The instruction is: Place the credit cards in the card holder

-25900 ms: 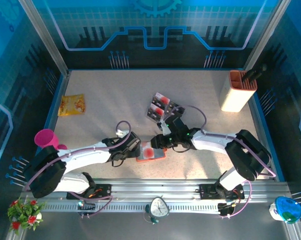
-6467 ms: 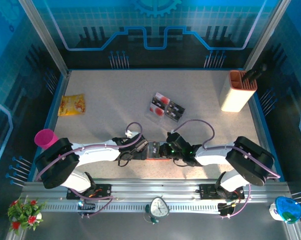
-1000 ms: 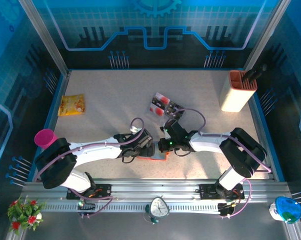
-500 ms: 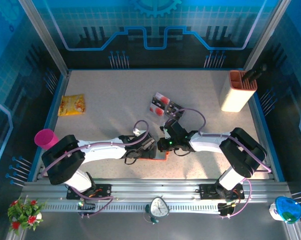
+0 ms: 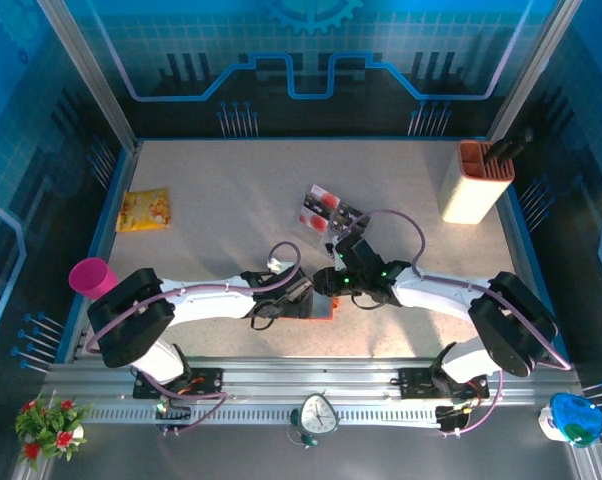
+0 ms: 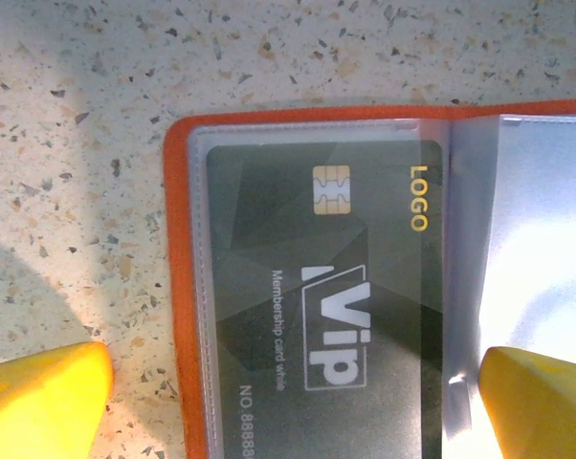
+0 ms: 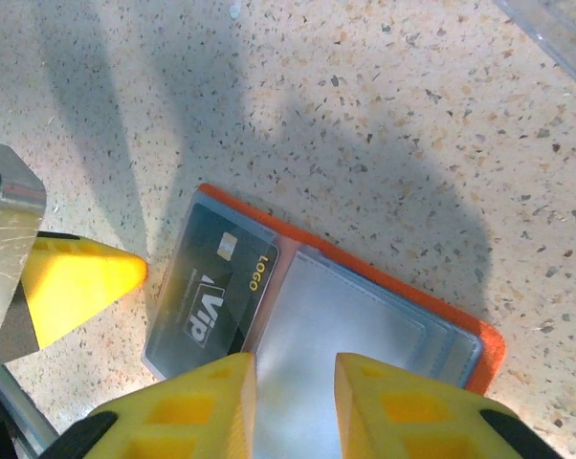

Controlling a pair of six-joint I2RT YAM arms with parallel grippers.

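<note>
Orange wallet (image 7: 365, 316) lay open and flat on the speckled table (image 5: 211, 200), near the front, with one black card (image 6: 326, 306) tucked in one of its see-through pockets. The left gripper (image 6: 296, 363) was open very wide and held nothing, with one yellow finger (image 6: 49, 392) over the table beside the wallet and the other over the empty pocket. The right gripper (image 7: 295, 368) hung just above the wallet, its fingers a little apart with nothing between them, and more cards (image 5: 326, 208) sat farther back on the table.
</note>
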